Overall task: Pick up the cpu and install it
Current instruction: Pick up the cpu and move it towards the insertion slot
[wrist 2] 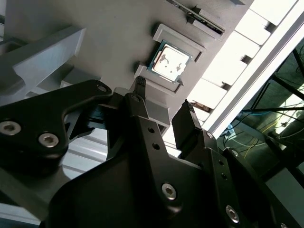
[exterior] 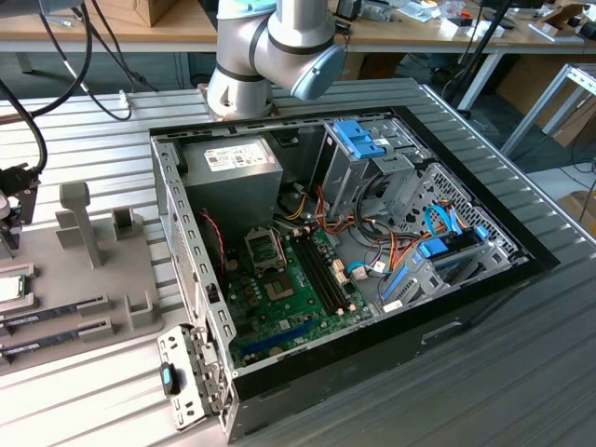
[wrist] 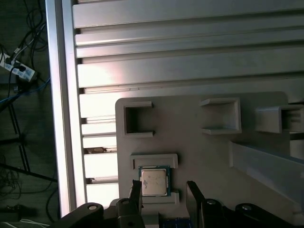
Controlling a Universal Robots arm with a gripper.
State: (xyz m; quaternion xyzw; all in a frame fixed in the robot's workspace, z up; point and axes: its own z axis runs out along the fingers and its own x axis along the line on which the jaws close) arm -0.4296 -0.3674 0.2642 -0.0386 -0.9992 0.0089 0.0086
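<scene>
One cpu (wrist: 153,181), square, lying flat with its silver top up and its green rim showing round the edge. Being square, it has no long axis; its sides run parallel to the sides of the grey holder plate (wrist: 209,161).
Location: seated between two low ledges near a corner of that plate, which rests on the slatted metal table (wrist: 190,47). In the exterior view the plate lies to the exterior view's left of the computer case (exterior: 428,328), well apart from the motherboard socket (exterior: 264,250).

One gripper (wrist: 164,194), black, poised over the cpu in both wrist views. Its fingers (wrist: 193,192) are spread apart, one to each side of the chip, with nothing held between them. The tips do not touch the plate.

Two memory sticks (exterior: 56,312), long and dark, in slots on the same plate, just beside the cpu.

One computer case, lying open, with a grey power supply (exterior: 233,168) in its far corner.
</scene>
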